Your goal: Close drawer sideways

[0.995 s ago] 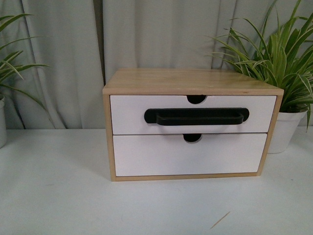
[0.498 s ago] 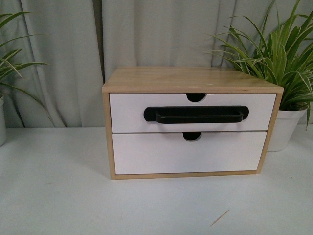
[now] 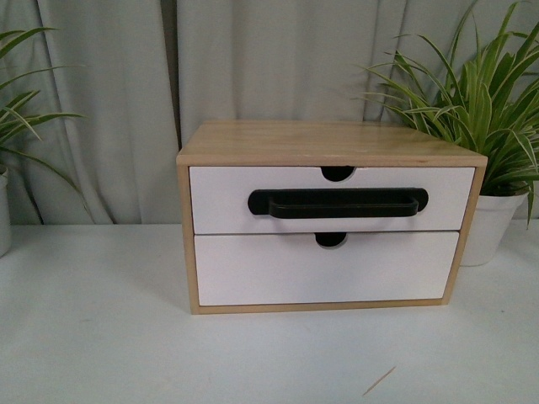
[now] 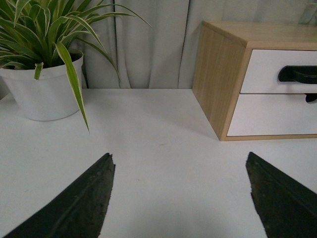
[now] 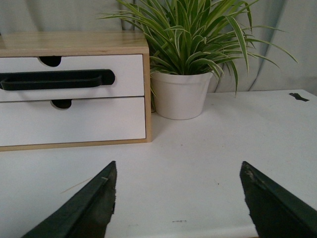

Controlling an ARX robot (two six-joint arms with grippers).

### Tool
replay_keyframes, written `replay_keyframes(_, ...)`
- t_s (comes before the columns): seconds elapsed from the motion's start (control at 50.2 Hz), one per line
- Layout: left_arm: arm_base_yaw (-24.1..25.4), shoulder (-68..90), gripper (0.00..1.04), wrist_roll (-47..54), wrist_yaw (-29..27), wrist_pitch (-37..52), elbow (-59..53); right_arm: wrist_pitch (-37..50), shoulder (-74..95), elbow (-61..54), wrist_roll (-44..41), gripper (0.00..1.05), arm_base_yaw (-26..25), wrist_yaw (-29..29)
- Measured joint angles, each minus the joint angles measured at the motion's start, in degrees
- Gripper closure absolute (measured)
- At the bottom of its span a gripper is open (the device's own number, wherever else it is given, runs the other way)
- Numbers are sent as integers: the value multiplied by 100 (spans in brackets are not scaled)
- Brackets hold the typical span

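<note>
Handled drawer (image 3: 333,199) sat flush in the wooden cabinet (image 3: 320,141).
Left gripper (image 4: 181,198) and right gripper (image 5: 178,198) both gaped wide above bare white table (image 3: 101,337) before it.

Left end effector (image 4: 178,198) and right end effector (image 5: 178,203) — both spread wide, empty.

Left gripper (image 4: 178,198) fingers (image 4: 74,203) spread, drawer (image 4: 282,72) beyond.

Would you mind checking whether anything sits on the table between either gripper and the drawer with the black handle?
Nothing visible does. Only bare table lies between the left gripper and the drawer, and likewise ahead of the right gripper.
</note>
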Motion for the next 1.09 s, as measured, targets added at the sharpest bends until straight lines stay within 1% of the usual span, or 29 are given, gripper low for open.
replay_keyframes(0.04,-2,0,18,0,0,0,0,0,0,0,0,26,0,0)
replay_keyframes(0.06,-2,0,14,0,0,0,0,0,0,0,0,22,0,0)
replay_keyframes(0.1,0,0,9,0,0,0,0,0,0,0,0,15,0,0)
replay_keyframes(0.119,0,0,6,0,2,0,0,0,0,0,0,14,0,0)
replay_keyframes(0.159,0,0,5,11,0,0,0,0,0,0,4,7,0,0)
replay_keyframes(0.199,0,0,7,9,0,0,0,0,0,0,11,8,0,2)
replay_keyframes(0.239,0,0,6,11,0,0,0,0,0,0,9,10,0,0)
replay_keyframes(1.095,-2,0,6,9,0,0,0,0,0,0,11,9,0,0)
